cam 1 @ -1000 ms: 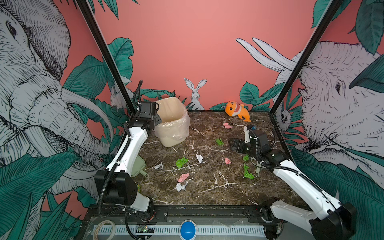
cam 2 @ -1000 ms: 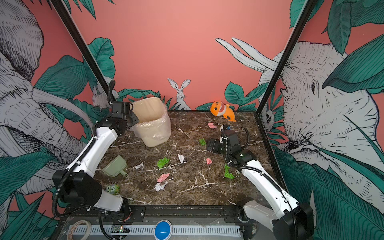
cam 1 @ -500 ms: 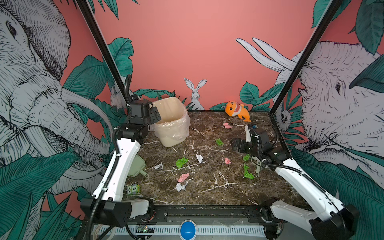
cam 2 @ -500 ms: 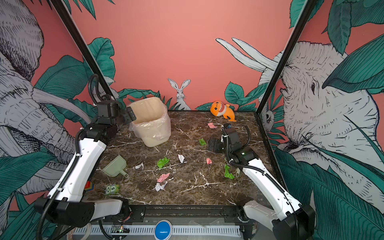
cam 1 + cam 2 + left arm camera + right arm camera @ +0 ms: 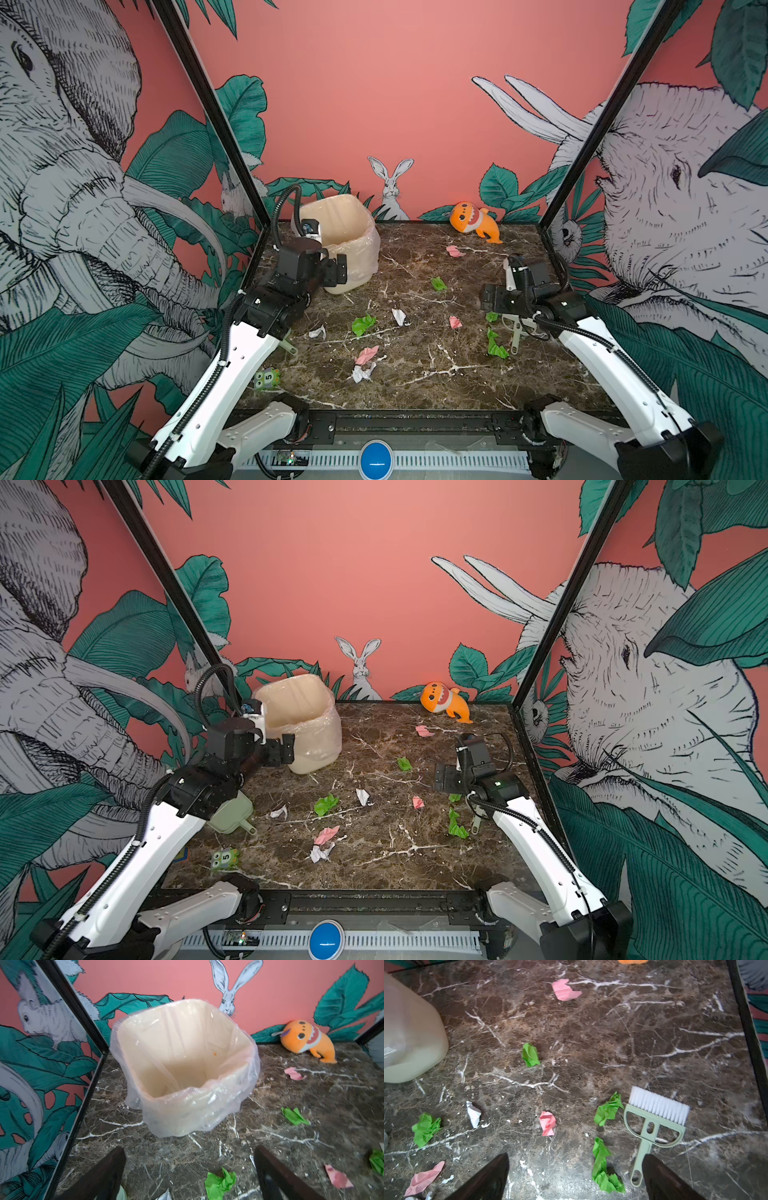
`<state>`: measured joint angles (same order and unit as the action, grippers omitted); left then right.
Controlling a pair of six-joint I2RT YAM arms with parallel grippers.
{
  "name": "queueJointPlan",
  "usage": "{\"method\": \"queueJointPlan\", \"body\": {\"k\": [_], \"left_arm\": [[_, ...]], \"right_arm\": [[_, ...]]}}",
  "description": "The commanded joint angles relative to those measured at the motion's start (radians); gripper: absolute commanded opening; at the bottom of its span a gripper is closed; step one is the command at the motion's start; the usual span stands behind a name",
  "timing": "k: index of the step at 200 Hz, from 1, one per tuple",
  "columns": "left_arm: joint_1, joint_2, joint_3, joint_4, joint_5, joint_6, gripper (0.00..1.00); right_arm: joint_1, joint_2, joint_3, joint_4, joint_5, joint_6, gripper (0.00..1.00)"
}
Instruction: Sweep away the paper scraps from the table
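Observation:
Paper scraps lie scattered over the dark marble table: green ones, pink ones and white ones. My left gripper hangs open above the table, just in front of the bin, with a green scrap on the table below its jaws. My right gripper is open over the right side. A long green scrap and the brush handle lie below it.
A cream bin lined with a clear bag stands at the back left. A pale green brush lies at the right and a dustpan at the left, under my left arm. An orange plush shark and a small green toy also lie here.
My left gripper has opened and drawn back from the bin's left rim toward the front. The bin stays in place. The right arm has barely moved.

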<state>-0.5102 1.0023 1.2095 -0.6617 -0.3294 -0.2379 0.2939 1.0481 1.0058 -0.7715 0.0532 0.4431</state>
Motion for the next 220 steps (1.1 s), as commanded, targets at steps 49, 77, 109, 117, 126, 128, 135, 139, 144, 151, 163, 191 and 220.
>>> {"method": "queueJointPlan", "body": {"k": [49, 77, 109, 117, 126, 128, 135, 139, 144, 151, 163, 191, 220], "left_arm": [[-0.173, -0.04, -0.212, 0.063, 0.127, -0.033, 0.97], [-0.242, 0.001, -0.263, 0.123, 0.162, -0.055, 0.97], [-0.271, 0.044, -0.302, 0.188, 0.207, -0.07, 0.97], [-0.275, 0.049, -0.314, 0.212, 0.22, -0.076, 0.97], [-0.278, 0.057, -0.324, 0.235, 0.234, -0.08, 0.97], [-0.278, 0.059, -0.326, 0.238, 0.239, -0.08, 0.97], [-0.28, 0.069, -0.327, 0.244, 0.245, -0.081, 0.97], [-0.28, 0.074, -0.327, 0.246, 0.249, -0.081, 0.97], [-0.282, 0.081, -0.325, 0.246, 0.254, -0.08, 0.97], [-0.283, 0.089, -0.325, 0.247, 0.259, -0.08, 0.97], [-0.284, 0.1, -0.329, 0.253, 0.267, -0.08, 0.97], [-0.287, 0.111, -0.338, 0.269, 0.288, -0.08, 0.97], [-0.289, 0.111, -0.349, 0.272, 0.28, -0.081, 0.97]], "right_arm": [[-0.194, 0.005, -0.097, -0.112, -0.058, -0.004, 0.99], [-0.233, 0.025, -0.127, -0.128, 0.02, -0.006, 0.99], [-0.319, 0.07, -0.178, -0.1, -0.063, -0.036, 0.99], [-0.341, 0.08, -0.194, -0.087, -0.094, -0.041, 0.99], [-0.356, 0.086, -0.206, -0.071, -0.111, -0.043, 0.99], [-0.358, 0.088, -0.207, -0.068, -0.113, -0.043, 0.99], [-0.367, 0.095, -0.208, -0.059, -0.119, -0.041, 0.99], [-0.374, 0.1, -0.211, -0.052, -0.121, -0.04, 0.99], [-0.382, 0.11, -0.216, -0.044, -0.122, -0.038, 0.99], [-0.394, 0.127, -0.225, -0.029, -0.134, -0.036, 0.99], [-0.415, 0.164, -0.246, -0.001, -0.159, -0.027, 0.98], [-0.429, 0.237, -0.295, 0.071, -0.173, -0.004, 0.92], [-0.432, 0.296, -0.306, 0.1, -0.148, 0.009, 0.85]]}}
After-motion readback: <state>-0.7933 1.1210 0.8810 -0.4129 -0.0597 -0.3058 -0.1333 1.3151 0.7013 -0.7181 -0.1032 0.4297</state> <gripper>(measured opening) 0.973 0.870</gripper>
